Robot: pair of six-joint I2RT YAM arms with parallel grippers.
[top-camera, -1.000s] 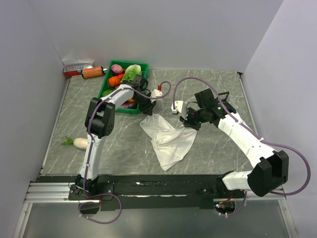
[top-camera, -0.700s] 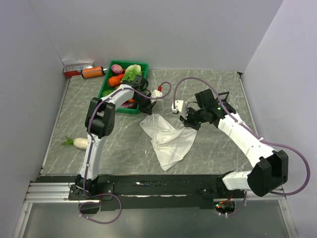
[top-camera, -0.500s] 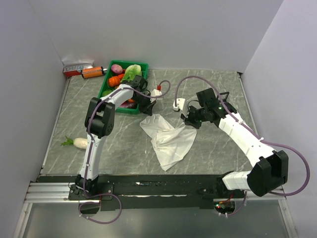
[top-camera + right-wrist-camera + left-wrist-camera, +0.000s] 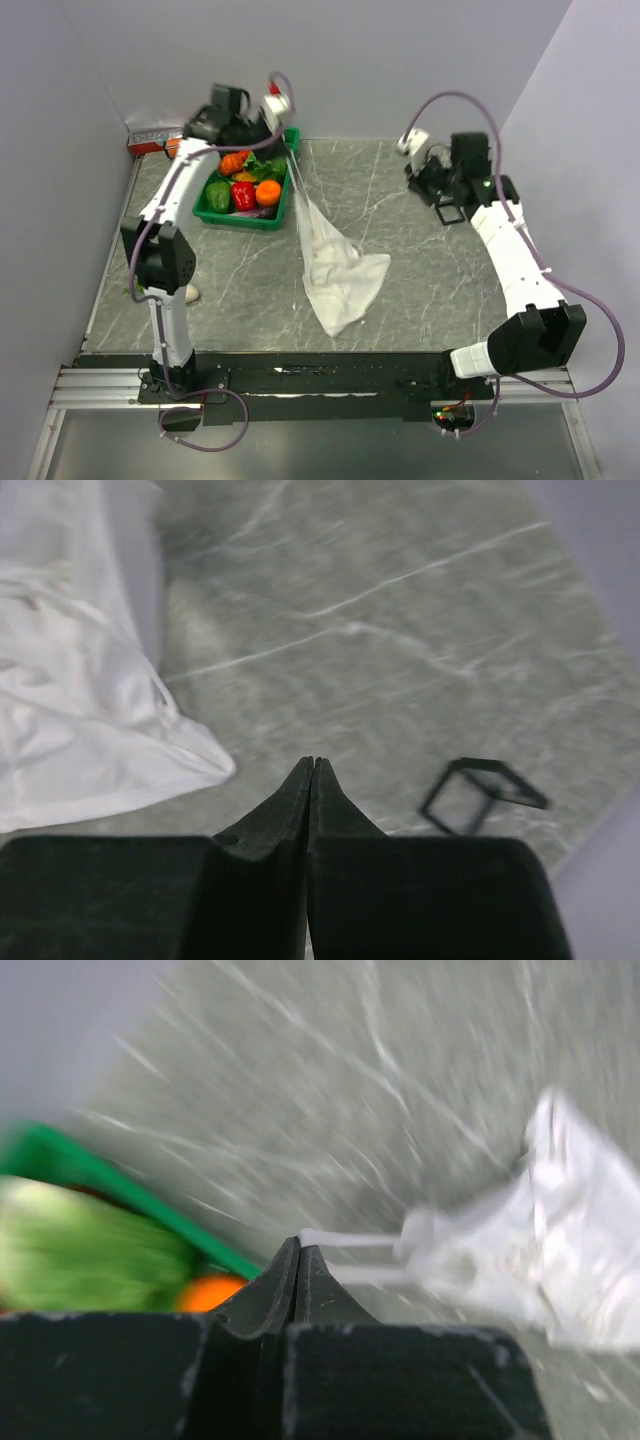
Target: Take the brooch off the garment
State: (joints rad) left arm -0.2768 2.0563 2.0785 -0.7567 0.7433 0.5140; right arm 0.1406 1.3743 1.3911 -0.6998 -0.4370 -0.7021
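A white sleeveless garment (image 4: pixel 340 275) lies crumpled mid-way across a grey marbled tabletop (image 4: pixel 430 290). One narrow strap (image 4: pixel 345 1241) runs taut from it up to the left fingers (image 4: pixel 297 1260), which are clamped on its end above a green basket (image 4: pixel 232 220) of vegetables at the back left. The right fingers (image 4: pixel 310 780) are pressed together, holding nothing, at the back right. The brooch is too small to make out.

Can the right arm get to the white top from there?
Probably yes: only bare table lies between the right gripper and the white top, with a small black frame off to one side. Its jaws are shut.
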